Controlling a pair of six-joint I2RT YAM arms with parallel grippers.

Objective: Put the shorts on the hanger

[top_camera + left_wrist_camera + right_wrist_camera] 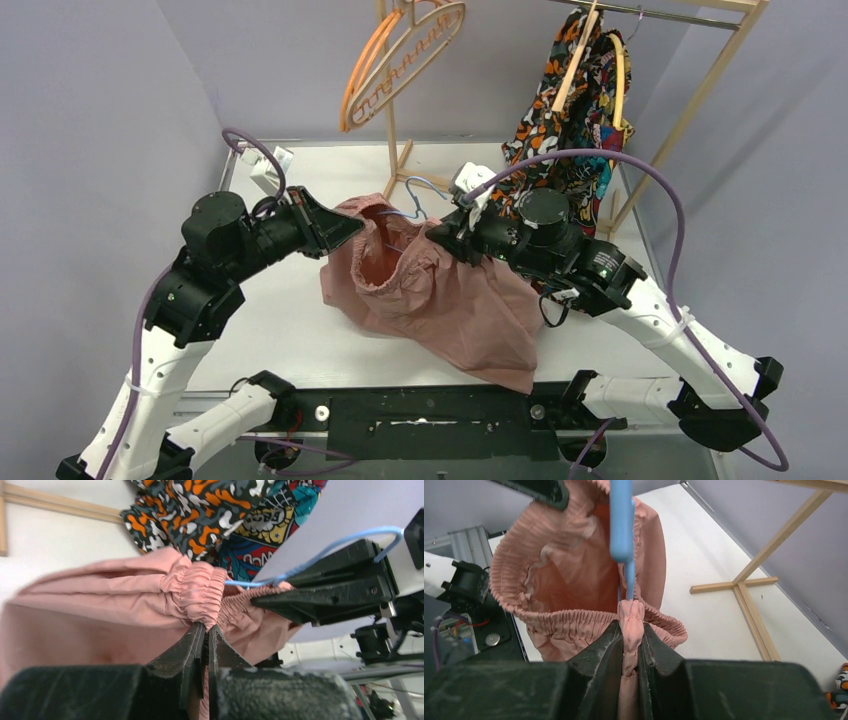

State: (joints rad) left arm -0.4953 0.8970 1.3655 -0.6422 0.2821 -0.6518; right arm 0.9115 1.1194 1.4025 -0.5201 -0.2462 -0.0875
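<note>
Left and right jaws pinch the pink shorts [440,300] by the elastic waistband [574,617], the blue wire hanger [621,520] at its opening. Limp, light fabric; the elastic likely grips best

The top camera looks down from behind over the desk [270,340]. Each wrist camera peers along its fingers [187,650], close on the shorts [100,595], seen in all.

The shorts [440,300] gape open; rack [391,150] and patterned garment [575,110] crowd behind.
</note>
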